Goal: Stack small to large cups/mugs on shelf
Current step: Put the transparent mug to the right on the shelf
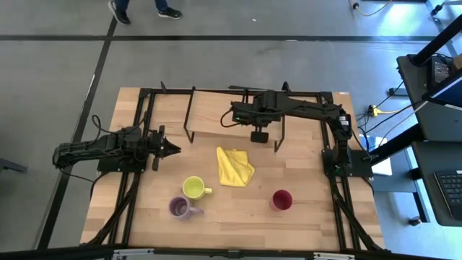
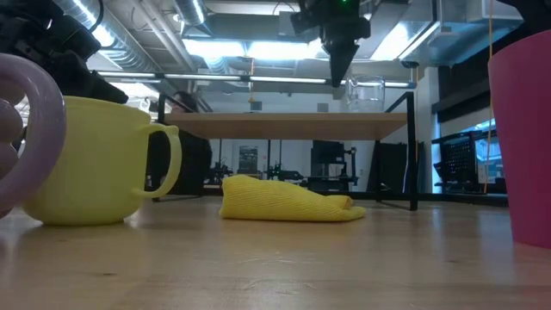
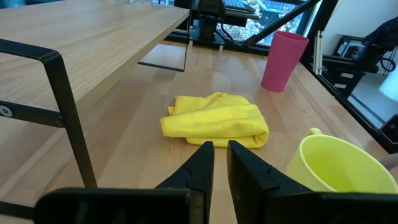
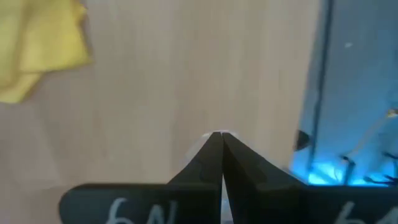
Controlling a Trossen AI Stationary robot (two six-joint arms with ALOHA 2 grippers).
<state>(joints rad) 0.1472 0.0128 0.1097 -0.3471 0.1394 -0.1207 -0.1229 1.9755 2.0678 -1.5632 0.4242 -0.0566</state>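
Note:
A clear glass (image 2: 366,95) stands upright on its base on the shelf (image 2: 284,126). My right gripper (image 2: 338,76) hangs shut and empty above the shelf beside the glass, pointing down, apart from it; it also shows in the high view (image 1: 260,136). The yellow-green mug (image 1: 193,188), the purple mug (image 1: 180,208) and the magenta tumbler (image 1: 281,199) stand upright on the table near its front edge. My left gripper (image 1: 175,149) waits at the table's left, level, its fingers a narrow gap apart (image 3: 221,146), empty, pointing toward the yellow cloth.
A folded yellow cloth (image 1: 234,166) lies on the table between the shelf and the mugs. The shelf's thin black legs (image 3: 62,106) stand on the table. Black frame rails (image 1: 137,180) run along the table's left and right sides.

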